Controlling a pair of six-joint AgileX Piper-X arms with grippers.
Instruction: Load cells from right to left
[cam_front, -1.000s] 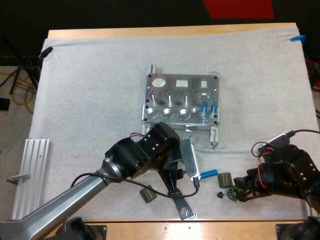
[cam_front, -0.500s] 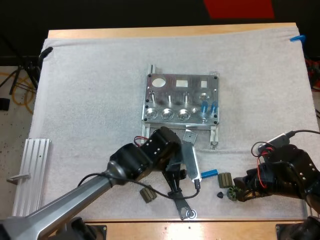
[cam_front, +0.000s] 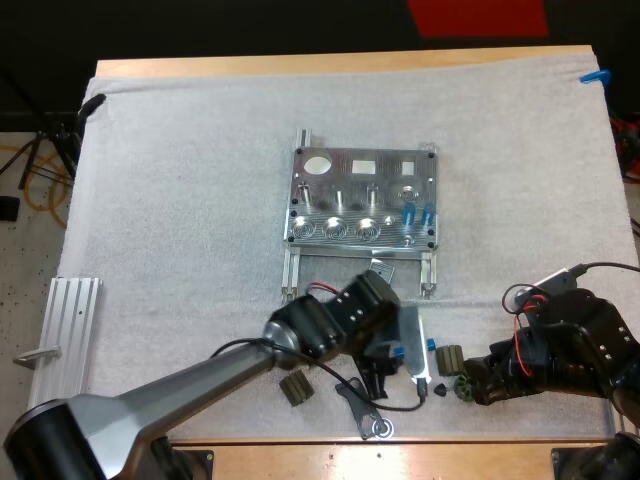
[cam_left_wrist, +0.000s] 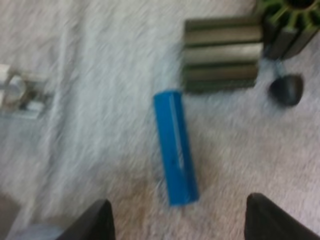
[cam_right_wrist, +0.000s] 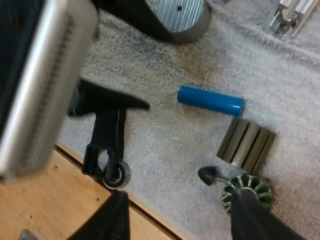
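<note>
The metal fixture (cam_front: 362, 200) lies mid-mat with two blue cylinders (cam_front: 417, 212) standing in its right slots. A loose blue cylinder (cam_left_wrist: 175, 147) (cam_right_wrist: 210, 100) lies flat on the mat, just short of my left gripper (cam_left_wrist: 180, 220), which is open with its fingers wide to either side. From above, my left gripper (cam_front: 400, 358) hangs over that cylinder, of which a small blue end (cam_front: 432, 343) shows. A dark ribbed block (cam_left_wrist: 222, 55) (cam_right_wrist: 246, 145) lies beside it. My right gripper (cam_right_wrist: 180, 220) (cam_front: 472, 385) is open near a green gear (cam_right_wrist: 247, 195).
A small black cone (cam_right_wrist: 207, 174) lies next to the gear. A black tool with a ring end (cam_right_wrist: 107, 150) (cam_front: 365, 412) rests near the table's front edge. A second ribbed block (cam_front: 293, 387) lies to the left. An aluminium rail (cam_front: 60, 350) sits at the left edge.
My left arm has swung right and slightly toward the front edge, and its gripper now covers most of the loose blue cylinder. The right arm has stayed put.
</note>
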